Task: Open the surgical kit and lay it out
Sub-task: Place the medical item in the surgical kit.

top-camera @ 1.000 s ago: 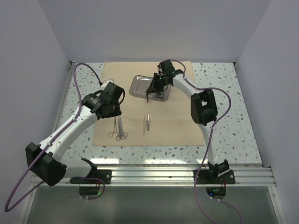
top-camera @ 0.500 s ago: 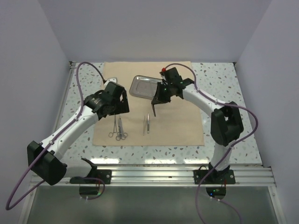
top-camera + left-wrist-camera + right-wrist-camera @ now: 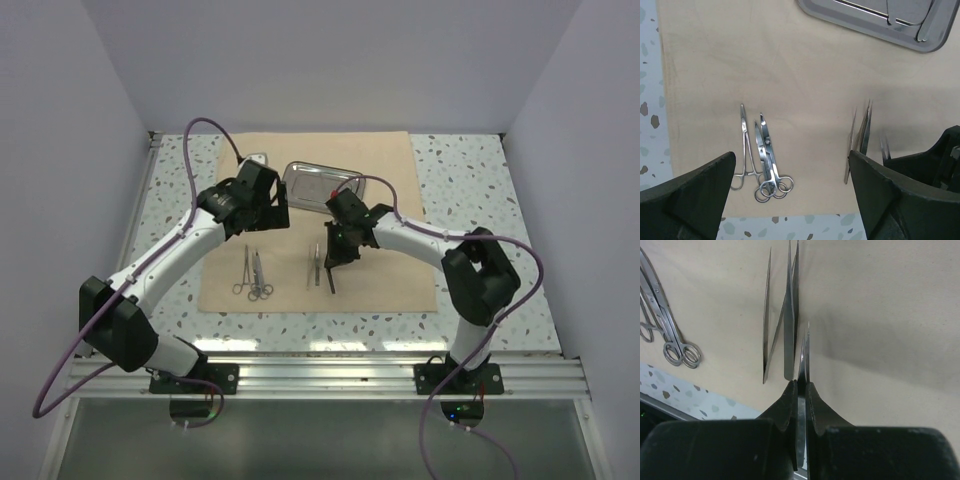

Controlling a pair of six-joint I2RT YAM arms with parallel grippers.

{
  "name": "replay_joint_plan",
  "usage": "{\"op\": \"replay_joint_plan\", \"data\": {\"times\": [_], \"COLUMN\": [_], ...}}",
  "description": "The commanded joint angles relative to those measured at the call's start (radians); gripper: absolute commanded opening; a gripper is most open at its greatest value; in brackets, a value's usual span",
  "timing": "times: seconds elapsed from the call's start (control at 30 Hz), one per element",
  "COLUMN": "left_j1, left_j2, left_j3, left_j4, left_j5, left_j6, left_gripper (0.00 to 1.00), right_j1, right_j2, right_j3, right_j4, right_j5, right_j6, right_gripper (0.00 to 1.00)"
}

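The surgical kit's beige cloth wrap lies spread flat on the table. Its steel tray sits at the back of the cloth, with a few instruments still inside. Scissor-like instruments lie side by side near the cloth's front left. Two tweezers lie to their right. My left gripper hovers open and empty above the cloth. My right gripper is shut on another pair of tweezers, tips back, just right of the laid ones.
Speckled tabletop surrounds the cloth. Pale grey walls close in the left, back and right sides. A metal rail with both arm bases runs along the near edge. Bare cloth lies to the right of my right gripper.
My left gripper opened wide and shifted back and right toward the tray. My right arm carried the tweezers from the tray forward to beside the laid tweezers.
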State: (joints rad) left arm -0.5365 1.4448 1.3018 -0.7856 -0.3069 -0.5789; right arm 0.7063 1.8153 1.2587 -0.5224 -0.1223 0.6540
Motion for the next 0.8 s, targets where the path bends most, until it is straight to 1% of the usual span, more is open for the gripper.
{"op": "replay_joint_plan", "data": {"times": [0.0, 0.23, 0.33, 0.47, 0.5, 0.57, 0.6, 0.7, 0.77], "left_j1": [0.01, 0.01, 0.01, 0.012, 0.012, 0.015, 0.017, 0.021, 0.024], "left_j2": [-0.032, -0.083, -0.092, -0.086, -0.084, -0.072, -0.067, -0.037, -0.011], "left_j3": [0.005, -0.058, -0.064, -0.047, -0.035, -0.024, -0.012, 0.017, 0.034], "left_j4": [0.026, 0.014, 0.011, 0.008, 0.006, 0.008, 0.009, 0.014, 0.017], "left_j5": [0.006, 0.002, -0.004, -0.017, -0.02, -0.024, -0.026, -0.023, -0.02], "left_j6": [0.025, 0.004, -0.001, 0.005, 0.005, 0.01, 0.011, 0.016, 0.02], "left_gripper": [0.98, 0.97, 0.97, 0.97, 0.97, 0.97, 0.97, 0.97, 0.97], "right_j1": [0.001, 0.015, 0.021, 0.021, 0.021, 0.021, 0.021, 0.021, 0.022], "right_j2": [-0.001, 0.068, 0.101, 0.118, 0.115, 0.098, 0.09, 0.064, 0.043], "right_j3": [0.056, 0.134, 0.165, 0.188, 0.185, 0.179, 0.173, 0.176, 0.185], "right_j4": [0.039, 0.05, 0.045, -0.001, -0.007, -0.017, -0.021, -0.042, -0.06], "right_j5": [0.087, 0.098, 0.102, 0.115, 0.116, 0.118, 0.118, 0.116, 0.118], "right_j6": [0.024, 0.036, 0.038, 0.032, 0.027, 0.022, 0.016, 0.0, -0.011], "right_gripper": [0.0, 0.0, 0.0, 0.01, 0.09, 0.21, 0.35, 0.5, 0.56]}}
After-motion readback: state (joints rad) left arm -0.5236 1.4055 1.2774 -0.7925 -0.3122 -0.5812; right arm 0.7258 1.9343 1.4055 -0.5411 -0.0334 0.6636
